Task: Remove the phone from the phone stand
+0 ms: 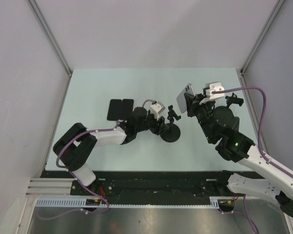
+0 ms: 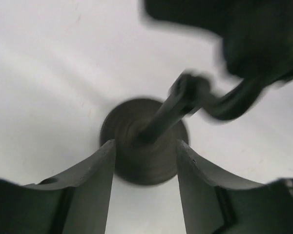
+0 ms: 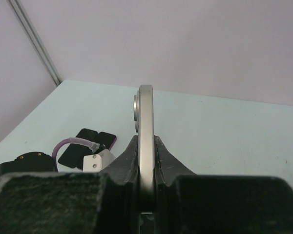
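Top view: matte pale green table (image 1: 88, 92), grey walls on three sides.

Phone (image 1: 184, 100): thin slab, silvery metal-look back, rounded corners. It stands on edge in the air, right of and slightly beyond the phone stand (image 1: 171, 132), apart from it.
- Right wrist view shows the phone (image 3: 145, 122) edge-on. The rim is smooth and satin-grey, and a round lens bump sits on its left face near the top.

Right gripper (image 1: 193, 105): clenched on the phone.
- In its own camera, the right gripper (image 3: 145, 151) has its two black wedge-shaped fingers (image 3: 129, 158) pressed flat against both faces of the lower part.

Phone stand: all black, with a round disc base, a slim slanted stem and a small clamp head at the top.
- Left wrist view is blurred. The phone stand (image 2: 144, 151) shows a disc with faint concentric rings.

Left gripper (image 1: 162, 126): above the table, at the left side of the base.
- In its own view, the left gripper (image 2: 145, 161) has dark, smooth, curved fingers (image 2: 95, 185) flanking the disc on both sides.
- They do not press on the disc, only bracket it in this view.

Two flat black rectangular pads (image 1: 120, 109) with rounded corners lie side by side, left of the stand.
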